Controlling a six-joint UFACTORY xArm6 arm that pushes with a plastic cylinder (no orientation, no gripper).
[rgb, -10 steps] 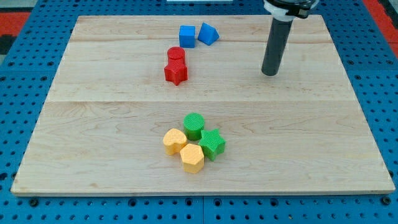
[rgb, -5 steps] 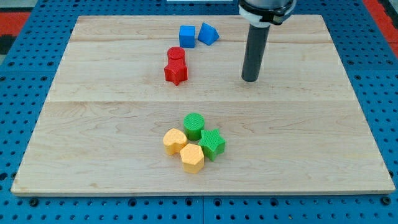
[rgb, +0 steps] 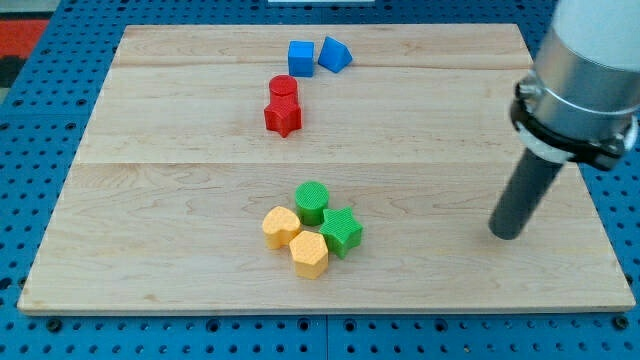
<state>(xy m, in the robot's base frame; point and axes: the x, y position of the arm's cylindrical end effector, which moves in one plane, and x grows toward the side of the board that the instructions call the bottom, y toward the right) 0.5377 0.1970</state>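
Eight blocks on table (rgb: 150, 200); my tip (rgb: 506, 236) touches none, no jaws on rod. Nearest, well off to tip's left: green star (rgb: 343, 231), green cylinder (rgb: 312, 202), two yellow blocks (rgb: 280, 226) (rgb: 309, 253). Far up-left: red cylinder (rgb: 283, 88), red star (rgb: 283, 117), blue cube (rgb: 300, 55), blue wedge (rgb: 334, 53)

**Lighting and image quality**

Illumination is bright, even and diffuse. The wooden board (rgb: 330, 150) shows no glare. Blocks cast only faint, short shadows; a soft shadow sits at my tip (rgb: 507, 235). Focus is sharp across the board. The metal arm housing (rgb: 590, 70) at the view's right appears slightly soft.
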